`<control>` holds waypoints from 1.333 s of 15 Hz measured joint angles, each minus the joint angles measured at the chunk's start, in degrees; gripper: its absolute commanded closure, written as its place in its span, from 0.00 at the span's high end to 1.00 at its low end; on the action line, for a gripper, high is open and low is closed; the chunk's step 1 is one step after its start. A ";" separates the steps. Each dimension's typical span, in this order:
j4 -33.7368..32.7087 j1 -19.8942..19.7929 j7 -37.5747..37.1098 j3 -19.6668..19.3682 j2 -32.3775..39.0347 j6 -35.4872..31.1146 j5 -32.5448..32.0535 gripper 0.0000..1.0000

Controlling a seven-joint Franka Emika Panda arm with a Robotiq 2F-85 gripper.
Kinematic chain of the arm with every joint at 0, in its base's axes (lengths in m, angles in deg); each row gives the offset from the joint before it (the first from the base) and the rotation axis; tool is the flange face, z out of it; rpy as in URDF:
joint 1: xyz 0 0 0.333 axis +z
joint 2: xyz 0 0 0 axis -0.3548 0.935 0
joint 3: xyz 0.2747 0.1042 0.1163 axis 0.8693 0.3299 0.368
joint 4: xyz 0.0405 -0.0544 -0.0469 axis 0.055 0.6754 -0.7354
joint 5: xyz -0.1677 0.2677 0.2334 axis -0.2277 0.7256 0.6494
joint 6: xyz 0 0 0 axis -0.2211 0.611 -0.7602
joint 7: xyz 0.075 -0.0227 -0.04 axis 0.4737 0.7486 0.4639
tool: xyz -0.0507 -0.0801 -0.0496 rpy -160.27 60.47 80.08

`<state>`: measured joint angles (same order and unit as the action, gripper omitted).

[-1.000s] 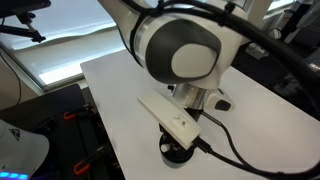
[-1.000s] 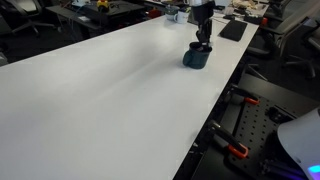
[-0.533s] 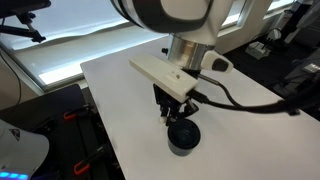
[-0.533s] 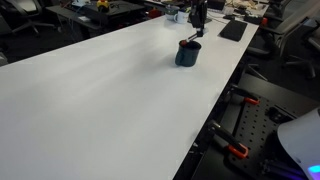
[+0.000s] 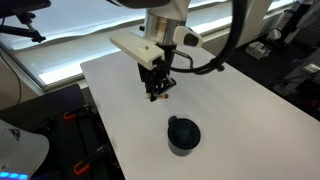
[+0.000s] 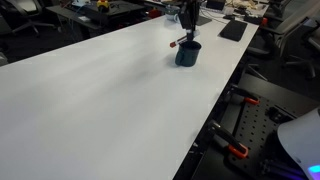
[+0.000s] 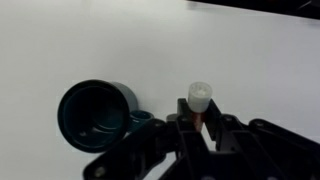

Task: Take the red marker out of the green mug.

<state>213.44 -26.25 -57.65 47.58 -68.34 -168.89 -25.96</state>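
In an exterior view the gripper (image 5: 158,93) hangs above the white table (image 5: 240,110), with its fingers closed on the red marker (image 5: 161,98). A small red tip shows to the right of the dark fingers there, and its white end to the left. The green mug (image 5: 183,134) stands apart from it on the table, nearer the camera, with its dark inside open to view. A black cable (image 5: 203,68) loops from the wrist off toward the arm. The wrist view gives what that view does not. The marker (image 7: 200,97) lies crosswise, nearly level, between the two fingers, its pale round end toward the camera and a strip of red body just below it, so the gripper (image 7: 200,135) is clamped on it. The mug (image 7: 95,115) sits to one side of the marker in this view, its small handle (image 7: 141,117) turned toward the fingers, and the marker is plainly outside its rim. In the far exterior view the mug (image 6: 187,54) is a small dark shape near the table's far end. A thin red line, the marker (image 6: 178,42), lies just above its rim, but the fingers are too small there to tell how they stand.
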 measured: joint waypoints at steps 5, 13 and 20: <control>8.79 1.61 -0.34 1.35 0.97 -18.00 7.64 0.05; 16.82 2.25 11.08 5.63 6.29 -41.43 30.61 0.05; 16.84 2.39 11.13 4.10 15.37 -46.89 29.36 0.53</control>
<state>230.27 -23.86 -46.52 51.68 -52.97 -215.78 3.40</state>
